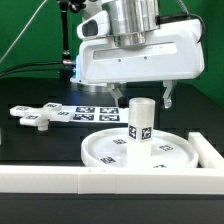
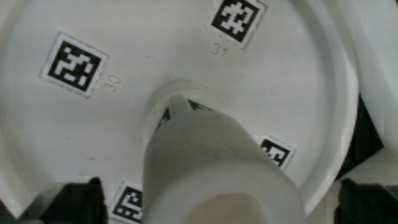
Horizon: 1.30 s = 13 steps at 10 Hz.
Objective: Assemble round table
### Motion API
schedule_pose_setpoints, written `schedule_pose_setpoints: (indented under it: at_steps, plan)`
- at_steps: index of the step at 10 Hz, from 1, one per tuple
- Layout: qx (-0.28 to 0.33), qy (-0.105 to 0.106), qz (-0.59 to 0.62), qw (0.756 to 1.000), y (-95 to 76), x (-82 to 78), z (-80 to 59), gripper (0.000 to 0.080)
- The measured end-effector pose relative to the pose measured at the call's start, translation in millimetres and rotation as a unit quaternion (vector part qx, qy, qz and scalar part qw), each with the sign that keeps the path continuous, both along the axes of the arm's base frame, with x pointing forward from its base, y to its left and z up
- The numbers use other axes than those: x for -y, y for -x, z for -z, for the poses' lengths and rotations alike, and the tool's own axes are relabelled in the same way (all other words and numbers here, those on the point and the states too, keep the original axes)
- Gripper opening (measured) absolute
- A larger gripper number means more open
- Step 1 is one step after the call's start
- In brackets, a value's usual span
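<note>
Exterior view, front edge back: the white border wall runs along the bench, and just behind it the round rimmed disc lies flat, tags up. The short post stands upright near the disc's middle, touching it. My claw hovers right over the post, spread wide, with a finger on either side of its top and neither touching it; I hold nothing. Farther back, toward the exterior view's left, the cross-shaped piece stands on its short stem, well apart from the disc, with the marker board just beside it. The wrist view looks down the post onto the disc and shows the post roughly centred under me.

I judge the step is to take the post. To do it well I should come straight down, keep the post midway between my fingers so neither nudges it first, close gently below its top, and hold it upright so it neither tips nor drags the disc. I cannot tell whether the post is fully seated.
</note>
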<state>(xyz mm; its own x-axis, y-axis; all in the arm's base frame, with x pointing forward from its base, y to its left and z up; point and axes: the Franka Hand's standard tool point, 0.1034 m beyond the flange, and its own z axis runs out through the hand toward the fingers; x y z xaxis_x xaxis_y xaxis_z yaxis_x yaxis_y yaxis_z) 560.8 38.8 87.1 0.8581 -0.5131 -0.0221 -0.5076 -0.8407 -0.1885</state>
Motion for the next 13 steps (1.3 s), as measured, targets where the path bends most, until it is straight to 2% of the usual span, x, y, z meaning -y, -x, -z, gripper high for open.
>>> schedule_pose_setpoints:
  at_steps: [2, 3, 4, 5, 6, 11, 13]
  plan:
    - [0.013, 0.006, -0.076, 0.997, 0.0, 0.4, 0.0, 0.0649]
    - [0.016, 0.015, -0.124, 0.992, -0.5, -0.7, -1.2, 0.0649]
    - [0.024, 0.034, -0.202, 0.978, -1.2, -2.4, -1.5, 0.0649]
    - [0.029, 0.050, -0.270, 0.961, -1.3, -5.0, -1.2, 0.0649]
    - [0.033, 0.057, -0.329, 0.942, -0.6, -5.2, 0.7, 0.0649]
    - [0.049, 0.065, -0.474, 0.877, -0.4, -1.4, 2.9, 0.0649]
    - [0.055, 0.082, -0.569, 0.817, -4.1, -8.0, 0.5, 0.0649]
